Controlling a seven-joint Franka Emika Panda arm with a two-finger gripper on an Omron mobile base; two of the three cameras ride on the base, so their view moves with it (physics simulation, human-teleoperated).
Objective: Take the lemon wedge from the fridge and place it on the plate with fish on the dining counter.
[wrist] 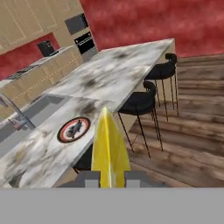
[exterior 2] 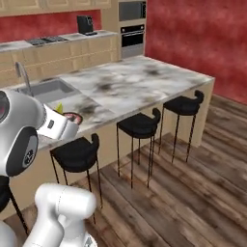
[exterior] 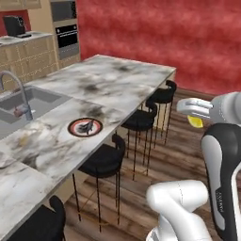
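On the dining counter (exterior: 117, 75), near its front edge and just beside the sunken grey sink (exterior: 28, 101), sits the plate with fish (exterior: 85, 127), a small round plate with a red-orange rim and a dark fish shape in its middle. The arched tap (exterior: 16, 87) rises at the sink's near edge, on the side towards the plate. In the hand view the plate (wrist: 74, 129) lies ahead and to the left of the fingers.

The gripper (wrist: 109, 177) is clenched on the lemon wedge (wrist: 109, 148), whose bright yellow point sticks up between the 2 dark tips. In the left base view the gripper (exterior: 193, 113) hangs out over the wooden floor (exterior: 179, 155), well apart from the plate and off the counter's stool side, with the wedge (exterior: 196, 122) showing yellow under the white hand. In the right base view a yellow tip (exterior 2: 60, 108) peeks above the hand, in line with the plate (exterior 2: 73, 117) behind it.

4 black stools (exterior: 140, 121) stand along the counter edge nearest the plate.
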